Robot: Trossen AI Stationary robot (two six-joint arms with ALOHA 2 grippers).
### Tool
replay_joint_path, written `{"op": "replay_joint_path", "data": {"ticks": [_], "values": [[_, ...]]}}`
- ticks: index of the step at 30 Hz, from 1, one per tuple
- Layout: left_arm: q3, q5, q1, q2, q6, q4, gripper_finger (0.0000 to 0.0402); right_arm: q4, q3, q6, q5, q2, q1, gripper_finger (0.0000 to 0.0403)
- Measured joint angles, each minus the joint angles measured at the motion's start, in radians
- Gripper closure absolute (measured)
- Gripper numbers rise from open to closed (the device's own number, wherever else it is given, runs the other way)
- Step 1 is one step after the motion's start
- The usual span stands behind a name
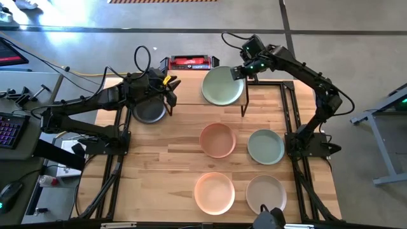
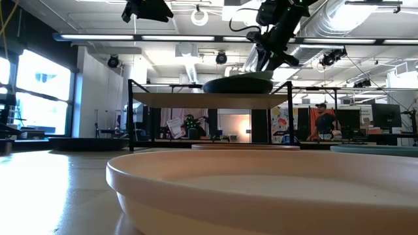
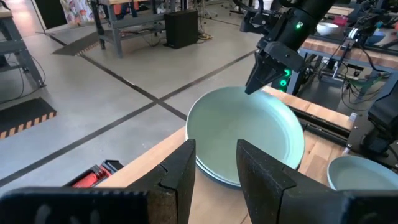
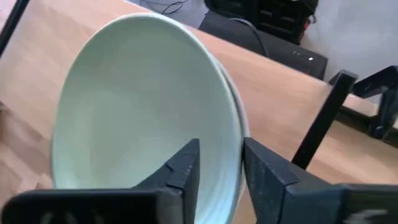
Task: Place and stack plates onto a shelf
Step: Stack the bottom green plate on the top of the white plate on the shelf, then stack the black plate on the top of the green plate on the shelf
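Note:
A pale green plate lies on top of another pale plate on the right part of the shelf at the table's far side. My right gripper is opening around the top plate's far right rim. My left gripper hangs open and empty over the shelf's left end, and its wrist view looks toward the stack. A black plate rests on the table left of the shelf. Two peach-pink plates, a pale green one and a beige one rest on the table nearer the front. My right gripper has let go of the pale green plate's rim on the far right side, one finger inside the dish and one outside. The fingers come from above, slanting down from the far right. The plate lies about level on the plate beneath it.
A red-and-black device stands just behind the shelf. The shelf's thin black legs stand at its corners. Bare wooden table lies at the near left. A person shows in the room far behind.

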State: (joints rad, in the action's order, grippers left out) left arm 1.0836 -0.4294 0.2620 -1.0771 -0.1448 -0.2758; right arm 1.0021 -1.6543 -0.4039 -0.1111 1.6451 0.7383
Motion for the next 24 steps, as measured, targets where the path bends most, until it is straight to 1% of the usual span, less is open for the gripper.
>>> {"op": "replay_joint_path", "data": {"ticks": [4,8,12,14,17,19,21,24], "values": [[0.000,0.000,0.000,0.000,0.000,0.000,0.0298,-0.013,0.000,0.016,0.006,-0.001,0.001,0.0286],[0.000,0.000,0.000,0.000,0.000,0.000,0.0298,-0.013,0.000,0.020,0.004,-0.011,0.015,0.0284],[0.000,0.000,0.000,0.000,0.000,-0.008,0.0298,-0.012,0.000,0.021,-0.026,-0.025,0.022,0.0284],[0.000,-0.001,0.000,0.000,-0.002,-0.029,0.0298,-0.013,0.000,0.040,-0.074,-0.034,0.020,0.0284],[0.000,-0.007,0.000,0.000,-0.046,-0.084,0.0298,-0.012,0.000,0.073,-0.186,-0.042,0.009,0.0284],[0.000,-0.015,0.000,0.000,-0.080,-0.139,0.0298,-0.012,0.000,0.087,-0.240,-0.043,-0.004,0.0284],[0.001,-0.020,0.000,0.000,-0.104,-0.212,0.0298,-0.007,0.000,0.097,-0.261,-0.044,-0.022,0.0284],[0.001,-0.005,-0.001,0.000,-0.130,-0.350,0.0298,0.008,0.000,0.127,-0.263,-0.044,-0.047,0.0284]]}}
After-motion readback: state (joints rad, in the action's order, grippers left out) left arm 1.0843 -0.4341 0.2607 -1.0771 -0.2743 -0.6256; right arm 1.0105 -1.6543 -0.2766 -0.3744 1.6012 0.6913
